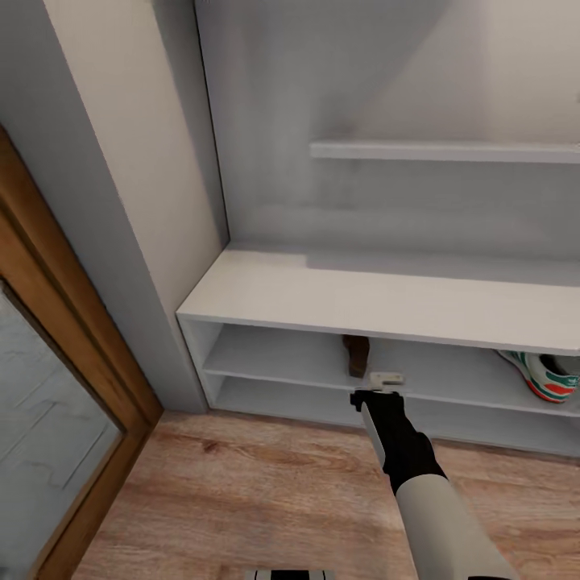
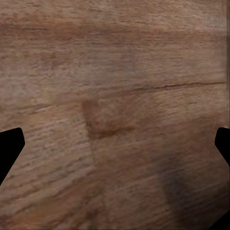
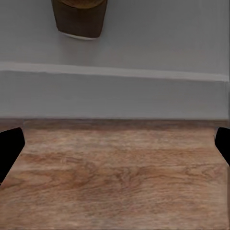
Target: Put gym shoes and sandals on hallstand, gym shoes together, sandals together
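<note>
The white hallstand [image 1: 338, 294] stands against the wall with two open shelf levels under its top. A dark brown sandal [image 1: 355, 354] lies on the upper shelf level, near the middle. At the right edge of the same level sits a white gym shoe [image 1: 549, 376] with green stripes and red-orange accents. My right gripper [image 1: 379, 388] hovers just in front of the rack, below the sandal, open and empty. In the right wrist view the sandal [image 3: 79, 19] lies beyond the open fingers [image 3: 9, 148], with the shelf front [image 3: 115, 96] between. My left gripper [image 2: 115, 148] is open over the corridor floor [image 2: 115, 72].
A brown wooden door frame [image 1: 72, 322] with a glass panel [image 1: 40, 419] stands at the left, beside a grey wall corner [image 1: 137, 201]. A floating shelf [image 1: 443, 151] hangs on the back panel. Wood-plank floor [image 1: 242, 499] stretches before the rack.
</note>
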Controlling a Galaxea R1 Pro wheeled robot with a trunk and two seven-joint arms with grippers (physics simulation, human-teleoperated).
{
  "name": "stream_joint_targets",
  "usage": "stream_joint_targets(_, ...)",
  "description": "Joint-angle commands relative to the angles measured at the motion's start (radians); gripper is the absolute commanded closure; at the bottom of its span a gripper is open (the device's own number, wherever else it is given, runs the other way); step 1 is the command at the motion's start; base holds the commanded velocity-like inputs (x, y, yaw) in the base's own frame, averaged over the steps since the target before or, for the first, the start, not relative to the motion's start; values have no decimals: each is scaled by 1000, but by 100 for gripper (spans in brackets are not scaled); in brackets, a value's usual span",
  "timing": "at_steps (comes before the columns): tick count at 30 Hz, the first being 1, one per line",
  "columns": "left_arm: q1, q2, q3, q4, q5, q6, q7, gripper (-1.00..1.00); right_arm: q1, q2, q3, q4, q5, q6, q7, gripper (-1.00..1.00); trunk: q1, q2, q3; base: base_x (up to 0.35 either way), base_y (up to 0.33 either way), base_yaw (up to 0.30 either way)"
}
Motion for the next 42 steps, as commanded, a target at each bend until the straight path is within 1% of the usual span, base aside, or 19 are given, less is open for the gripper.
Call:
stream_joint_targets(1,-1,0,8,0,-8,-3,-4,-100,0,1,-3,-1,10,7,4,-100,-1,0,-1,-337,0,0)
stream_joint_targets(8,-1,0,14,0,-6,-3,-4,-100,0,1,-3,3,11,7,5,-100,-1,0,-1,-337,0,0)
stream_joint_targets(15,-1,3,20,0,-3,-5,-1,-100,1,1,-4,127,11,-6,6,-100,-1,0,-1,-337,0,0)
stream_joint_targets(16,-1,3,21,0,-2,-5,2,-100,2,1,-4,194,13,-60,7,-100,-1,0,-1,-337,0,0)
stream_joint_targets(17,-1,3,22,0,-2,-5,4,-100,3,1,-4,222,13,-96,7,-100,-1,0,-1,-337,0,0)
stream_joint_targets(18,-1,3,22,0,-1,-5,4,-100,3,1,-4,236,14,-117,8,-100,-1,0,-1,-337,0,0)
stream_joint_targets(19,-1,3,23,0,-1,-5,5,-100,4,1,-4,268,15,-163,8,-100,-1,0,-1,-337,0,0)
stream_joint_targets(22,-1,4,23,0,-1,-5,8,-100,6,1,-4,327,15,-244,9,-100,-1,0,-1,-337,0,0)
stream_joint_targets(23,-1,3,24,1,0,-5,17,-100,8,-9,-4,399,15,-334,11,-100,-1,0,-1,-338,0,0)
stream_joint_targets(30,-1,0,46,2,1,-5,57,-100,16,-85,-4,610,15,-556,17,-100,-1,0,-1,-338,0,0)
stream_joint_targets(31,-1,-2,59,3,1,-6,84,-100,18,-123,-3,733,16,-687,42,-100,-1,0,-1,-332,0,0)
stream_joint_targets(34,-1,-3,64,4,1,-6,105,-100,25,-148,-2,789,18,-779,80,-100,-1,0,-1,-304,0,0)
stream_joint_targets(35,-1,-3,68,5,1,-5,136,-100,62,-180,-2,821,20,-863,140,-100,-1,0,-1,-135,0,0)
stream_joint_targets(37,-1,-4,69,5,2,-5,155,-100,85,-198,-2,828,19,-886,175,-100,-1,0,-1,-97,0,0)
stream_joint_targets(38,-1,-5,71,6,3,-5,197,-100,121,-237,-1,835,18,-912,256,-100,-1,0,-1,-35,0,0)
stream_joint_targets(40,-1,-6,71,6,7,-6,219,-100,131,-254,-2,837,17,-918,301,-100,-1,0,-1,-25,0,0)
stream_joint_targets(41,-1,-7,71,6,13,-6,240,-100,138,-268,-2,839,17,-922,347,-100,-1,0,-1,-15,0,0)
stream_joint_targets(42,-1,-12,71,6,46,-6,279,-100,153,-294,-2,840,15,-928,437,-100,-1,0,-1,-5,0,0)
